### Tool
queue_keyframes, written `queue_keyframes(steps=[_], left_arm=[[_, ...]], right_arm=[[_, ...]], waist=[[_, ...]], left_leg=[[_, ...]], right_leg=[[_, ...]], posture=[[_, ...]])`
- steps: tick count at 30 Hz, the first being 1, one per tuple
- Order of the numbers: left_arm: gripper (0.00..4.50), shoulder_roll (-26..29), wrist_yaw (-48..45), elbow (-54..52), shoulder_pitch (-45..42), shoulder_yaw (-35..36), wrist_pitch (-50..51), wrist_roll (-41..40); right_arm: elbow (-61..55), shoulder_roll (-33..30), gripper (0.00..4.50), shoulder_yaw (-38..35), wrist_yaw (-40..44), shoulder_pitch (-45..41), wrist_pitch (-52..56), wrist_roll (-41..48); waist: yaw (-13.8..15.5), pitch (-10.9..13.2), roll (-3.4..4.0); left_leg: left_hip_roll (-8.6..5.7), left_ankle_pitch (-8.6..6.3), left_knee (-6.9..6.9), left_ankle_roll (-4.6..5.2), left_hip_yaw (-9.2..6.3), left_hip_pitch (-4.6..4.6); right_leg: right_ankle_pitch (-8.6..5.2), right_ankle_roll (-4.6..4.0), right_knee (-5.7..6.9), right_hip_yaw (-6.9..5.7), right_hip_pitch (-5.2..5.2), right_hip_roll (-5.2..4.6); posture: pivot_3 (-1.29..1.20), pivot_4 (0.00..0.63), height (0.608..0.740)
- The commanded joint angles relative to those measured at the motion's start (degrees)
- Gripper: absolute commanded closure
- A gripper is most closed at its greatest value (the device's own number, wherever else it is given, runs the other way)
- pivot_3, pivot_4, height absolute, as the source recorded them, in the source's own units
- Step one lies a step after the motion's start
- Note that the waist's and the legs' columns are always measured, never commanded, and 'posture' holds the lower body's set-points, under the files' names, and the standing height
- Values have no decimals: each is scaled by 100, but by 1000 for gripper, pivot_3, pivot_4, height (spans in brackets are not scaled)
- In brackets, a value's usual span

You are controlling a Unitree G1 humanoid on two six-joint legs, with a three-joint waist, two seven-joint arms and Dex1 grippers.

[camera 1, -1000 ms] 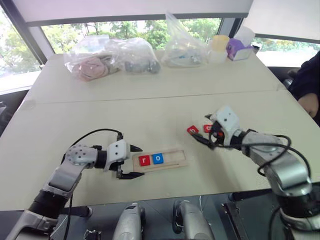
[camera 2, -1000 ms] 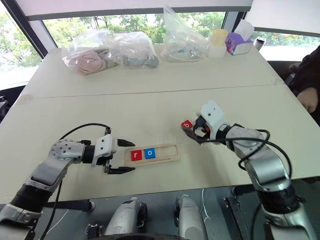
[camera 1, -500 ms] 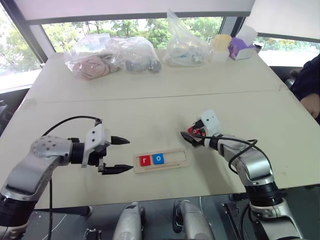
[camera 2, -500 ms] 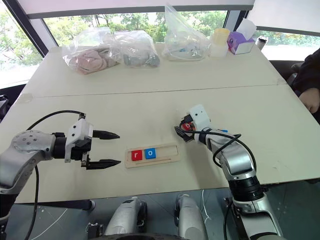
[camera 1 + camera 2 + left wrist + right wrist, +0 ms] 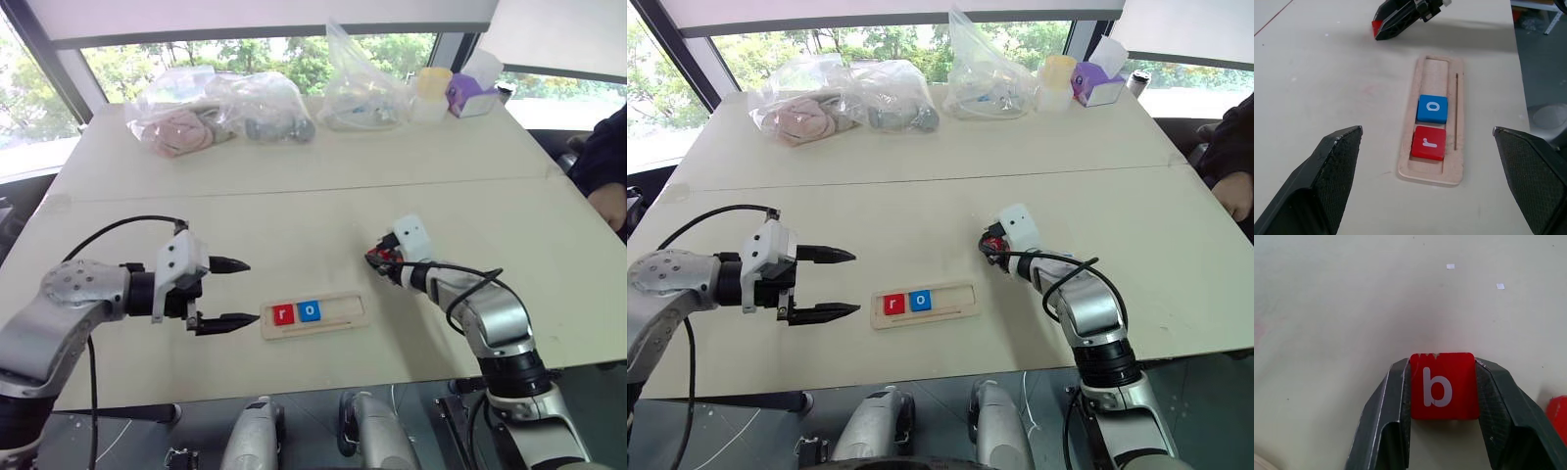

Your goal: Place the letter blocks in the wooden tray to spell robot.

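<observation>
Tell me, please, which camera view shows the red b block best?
The right wrist view: the red b block faces the camera, its letter readable, clamped by the right gripper. The eye views and left wrist view show just a red speck at that gripper.

Head pair looks down over table point(image 5: 323, 211); wrist views close — sharing tray point(image 5: 1432, 122).

Both arms: silver-grey metal segments, rounded joint housings, black bands at the joints. Left shoulder-side housing carries a ring of small dark screw holes. Wrist modules are white, boxy. Black cable loops loosely off each forearm. Left gripper point(image 5: 228, 292): two black, tapered, pointed fingers. Right gripper point(image 5: 1444, 387): dark grey fingers point(image 5: 1392, 401) with finely textured inner pads. Person at the right edge wears a dark sleeve point(image 5: 598, 157)
</observation>
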Motion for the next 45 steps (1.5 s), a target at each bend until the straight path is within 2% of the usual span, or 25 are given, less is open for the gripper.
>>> queue_keyframes(steps=[1,5,8,11,14,17,22,32,35,38,39,40,41,43,45], left_arm=[[0,-31,43,-80,-133,-19,-61,-60],[0,-114,73,-11,-181,-163,-150,26],[0,-146,90,17,-189,-193,-192,55],[0,-149,87,60,-183,-223,-269,101],[0,-107,32,135,-236,-208,-314,89],[0,-87,6,180,-292,-182,-346,69],[0,-89,-13,284,-428,-227,-387,104],[0,-57,-55,324,-481,-248,-430,151],[0,-67,-64,309,-476,-250,-419,142],[0,11,-172,183,-313,-244,-383,79],[0,35,-200,133,-252,-233,-381,62],[0,47,-214,104,-216,-223,-382,54],[0,115,-300,52,-128,-196,-405,44],[0,200,-402,-5,-22,-160,-436,29],[0,263,-483,24,51,-198,-600,133]], right_arm=[[-753,-179,3288,-242,-12,-23,467,128],[-1980,-504,3288,-587,31,277,1235,366],[-2837,-484,3288,-838,-115,662,1922,505],[-3544,-242,3288,-994,-439,1002,2550,476],[-3928,393,3288,-1241,-894,1088,3260,295],[-4136,748,3288,-1324,-1186,1150,3712,137],[-4105,1212,3288,-1355,-1649,1385,3820,-98],[-4041,1355,3288,-1285,-1766,1590,3820,-125],[-4004,1278,1805,-1211,-1624,1503,3820,-37],[-4025,769,315,-1014,-1217,1317,3669,187],[-4005,447,54,-1006,-860,1214,3572,399],[-3982,227,54,-1014,-609,1147,3507,549],[-3915,-401,54,-1056,71,1047,3158,854],[-3799,-1178,54,-1110,857,970,2665,1223],[-3324,-2252,54,-1353,2229,1175,1278,1334]], waist=[[3,1,2],[12,1,2],[7,1,1],[2,1,1],[-28,2,3],[-22,2,4],[-3,3,5],[-37,3,6],[-40,4,6],[-64,6,10],[-75,6,10],[-93,8,11],[-105,11,11],[-116,20,8],[-112,26,9]], left_leg=[[0,0,0,0,0,0],[-1,0,-1,0,-1,-6],[0,-1,-2,-1,-2,-5],[2,-1,-2,-1,-5,-4],[5,-1,-2,-1,-8,-2],[7,-1,-2,-2,-12,0],[3,-1,-2,-2,-11,-6],[4,-1,-4,-2,-12,-6],[5,-1,-5,-2,-12,-6],[5,-1,-5,-2,-10,-7],[6,-1,-6,-2,-10,-7],[6,-1,-6,-2,-11,-7],[6,-2,-7,-2,-11,-7],[5,-2,-8,-2,-14,-9],[0,-2,-9,-3,-16,-8]], right_leg=[[0,0,0,0,0,0],[0,1,-2,0,-4,-4],[-1,2,-3,0,-3,-3],[-2,2,-2,-1,-4,-1],[-1,0,-2,0,-8,-1],[-1,-1,-2,0,-7,0],[-1,-2,-6,0,-8,-6],[-2,-2,-10,0,-9,-4],[-2,-2,-10,0,-9,-4],[-2,-2,-11,0,-10,-6],[-2,-2,-12,0,-10,-10],[-2,-2,-13,0,-9,-10],[-3,-2,-14,0,-9,-13],[-4,0,-19,0,-8,-17],[-5,1,-27,-3,-3,-12]], posture=[[0,150,740],[0,150,740],[0,150,740],[0,150,740],[0,150,740],[0,150,740],[0,150,740],[0,150,740],[0,150,740],[0,150,740],[0,150,740],[0,150,740],[0,150,740],[0,150,740],[0,150,740]])
